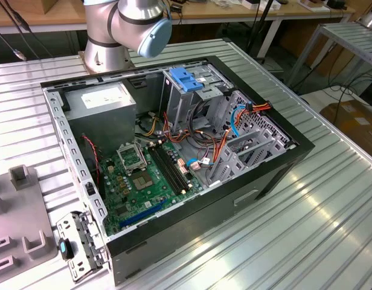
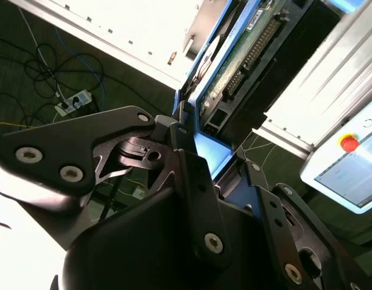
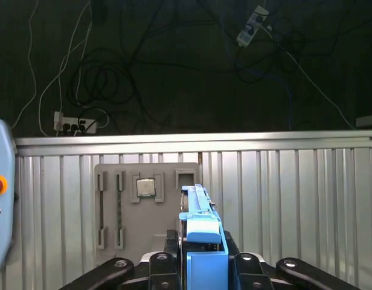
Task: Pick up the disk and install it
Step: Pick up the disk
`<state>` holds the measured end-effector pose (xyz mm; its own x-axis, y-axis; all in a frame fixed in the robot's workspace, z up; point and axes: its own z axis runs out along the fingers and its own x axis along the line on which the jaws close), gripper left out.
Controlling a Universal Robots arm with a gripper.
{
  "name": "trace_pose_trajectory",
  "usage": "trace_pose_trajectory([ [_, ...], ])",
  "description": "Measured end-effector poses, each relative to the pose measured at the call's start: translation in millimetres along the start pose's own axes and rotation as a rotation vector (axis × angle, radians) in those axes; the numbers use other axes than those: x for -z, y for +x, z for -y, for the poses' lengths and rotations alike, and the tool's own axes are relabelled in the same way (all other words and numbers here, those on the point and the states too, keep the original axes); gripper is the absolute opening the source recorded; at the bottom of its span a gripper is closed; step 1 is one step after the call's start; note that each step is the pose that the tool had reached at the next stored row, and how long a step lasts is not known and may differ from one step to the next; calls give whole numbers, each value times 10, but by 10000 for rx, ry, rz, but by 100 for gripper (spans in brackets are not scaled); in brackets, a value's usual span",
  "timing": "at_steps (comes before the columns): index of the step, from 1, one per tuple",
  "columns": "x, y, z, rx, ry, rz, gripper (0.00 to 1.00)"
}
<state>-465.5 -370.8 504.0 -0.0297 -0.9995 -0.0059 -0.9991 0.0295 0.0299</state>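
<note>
Grasp first: the disk point(image 3: 201, 232) stands edge-up, its blue rail clamped tight in my gripper point(image 3: 204, 267), the ribbed metal table point(image 3: 295, 199) beyond it. In the second wrist view the disk's green circuit board shows. Behind the disk lies a grey fixture tray point(image 3: 137, 225) holding a processor chip point(image 3: 145, 188). In the exterior view, the open computer case point(image 1: 267, 175) rests on that table.

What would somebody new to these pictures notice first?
In the exterior view, the open computer case stands out, lying on the ribbed metal table with its green motherboard exposed. In the first wrist view, the claw is closed on the disk, whose bright blue rail runs edge-on, with a grey parts tray on the table beyond it.
</note>
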Motion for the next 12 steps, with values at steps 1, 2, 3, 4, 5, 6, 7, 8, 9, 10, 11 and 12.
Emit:
trace_pose_trajectory([
  [1,1,0,23,0,-1,-1,37],
  [2,1,-1,56,0,1,0,37],
  [3,3,-2,81,1,-1,-1,37],
  [4,2,-2,99,0,1,1,37],
  [5,3,-3,116,0,0,0,37],
  [6,3,-3,139,0,1,0,37],
  [7,4,-3,162,0,1,0,37],
  [8,6,-3,185,0,0,0,37],
  [9,6,-3,209,1,1,0,37],
  [10,7,-3,231,0,0,0,37],
  [11,8,-2,257,0,0,0,37],
  [12,8,-2,282,0,1,0,37],
])
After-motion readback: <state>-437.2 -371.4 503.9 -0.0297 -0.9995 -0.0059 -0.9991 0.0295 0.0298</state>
